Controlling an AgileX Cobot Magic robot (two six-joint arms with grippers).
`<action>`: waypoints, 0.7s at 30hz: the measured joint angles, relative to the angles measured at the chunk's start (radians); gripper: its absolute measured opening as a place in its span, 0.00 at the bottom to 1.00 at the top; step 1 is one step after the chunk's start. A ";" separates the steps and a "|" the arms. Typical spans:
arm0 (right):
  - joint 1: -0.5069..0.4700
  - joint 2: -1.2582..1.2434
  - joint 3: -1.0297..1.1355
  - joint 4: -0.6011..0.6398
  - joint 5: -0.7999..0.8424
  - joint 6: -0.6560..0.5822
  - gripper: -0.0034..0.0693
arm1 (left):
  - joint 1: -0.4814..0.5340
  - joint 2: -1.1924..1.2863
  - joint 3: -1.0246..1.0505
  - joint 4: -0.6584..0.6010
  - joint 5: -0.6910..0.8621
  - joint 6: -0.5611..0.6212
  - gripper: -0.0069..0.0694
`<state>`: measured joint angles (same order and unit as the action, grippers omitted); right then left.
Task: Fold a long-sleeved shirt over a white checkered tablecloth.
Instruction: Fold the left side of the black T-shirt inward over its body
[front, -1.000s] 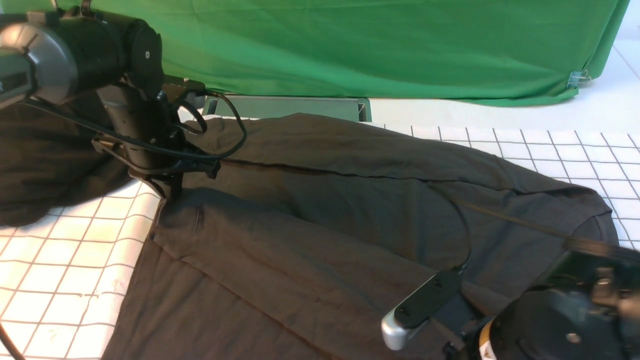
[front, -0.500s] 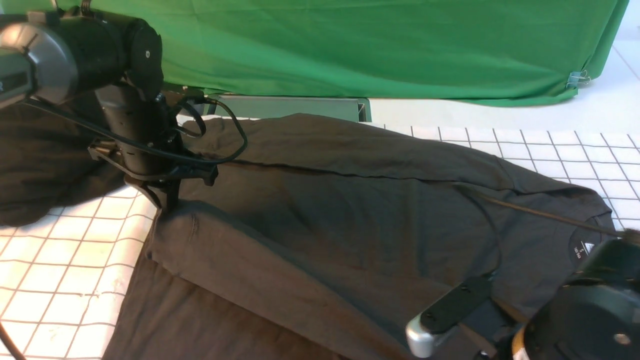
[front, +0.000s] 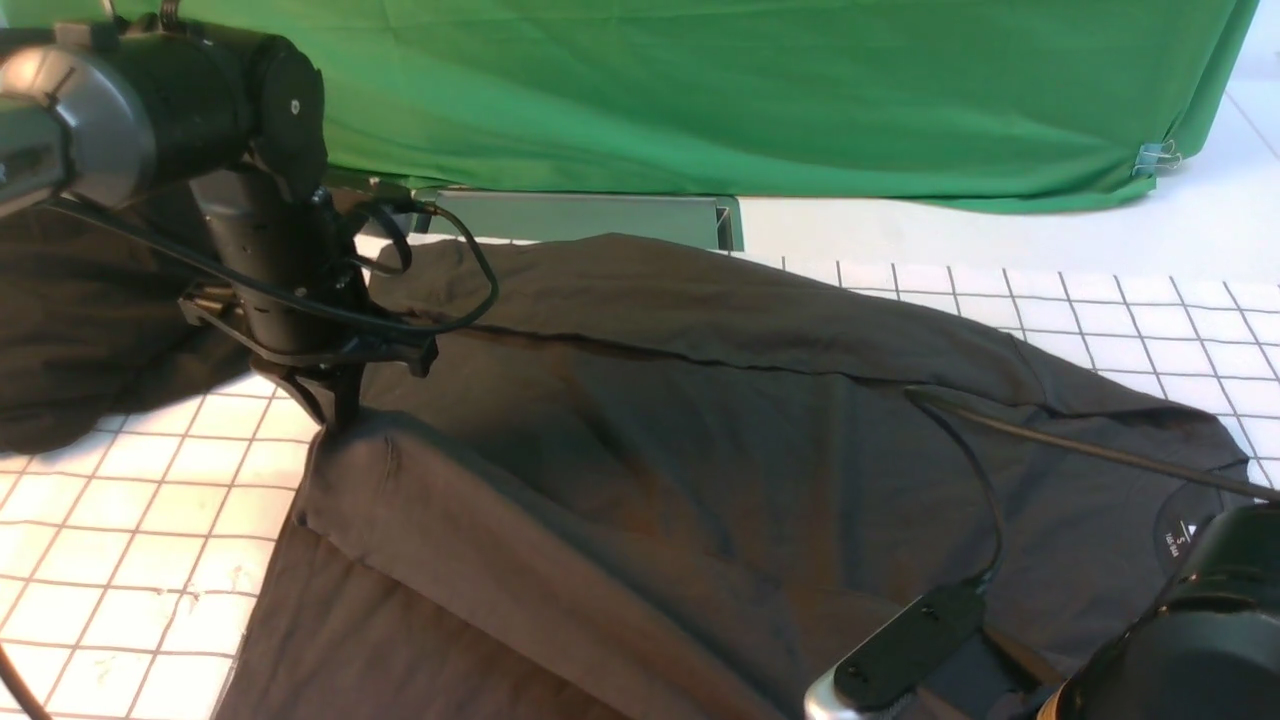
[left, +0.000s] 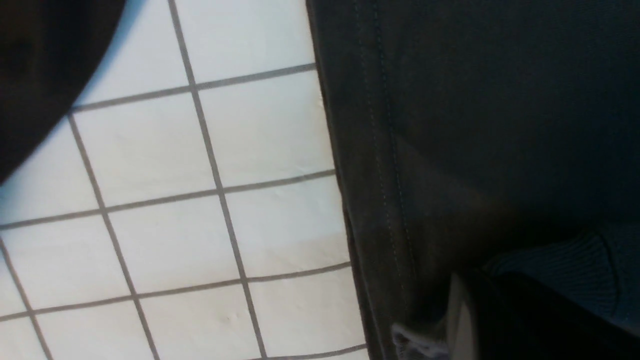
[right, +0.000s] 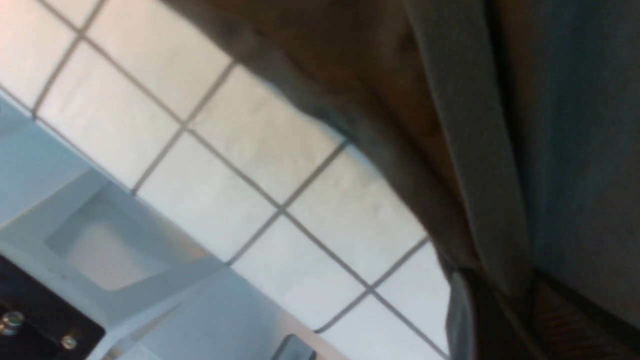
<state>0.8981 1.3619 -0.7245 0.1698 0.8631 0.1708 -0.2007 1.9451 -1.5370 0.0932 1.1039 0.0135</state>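
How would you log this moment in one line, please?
left fingers: shut on shirt fold | right fingers: opening at shirt edge | shirt: partly folded on tablecloth

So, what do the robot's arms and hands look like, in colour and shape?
Both arms are black. The left arm has round joint housings, one with a grey cap, and black cables looping by its wrist; the left hand is narrow and black. The right arm shows a rounded black housing, a flat black bar with a silver tip, and a thin black cable. No markings show.
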 joint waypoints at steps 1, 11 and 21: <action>0.002 0.000 0.000 0.003 -0.001 0.014 0.27 | 0.000 0.000 0.000 -0.006 -0.002 0.016 0.11; 0.008 -0.004 0.000 0.005 0.087 0.042 0.69 | 0.000 0.000 0.000 0.039 -0.030 0.027 0.34; 0.008 -0.110 0.000 -0.004 0.064 0.063 0.70 | 0.003 0.009 -0.039 0.142 -0.042 -0.217 0.82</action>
<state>0.9059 1.2520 -0.7245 0.1658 0.9274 0.2340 -0.1977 1.9544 -1.5762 0.2349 1.0615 -0.2033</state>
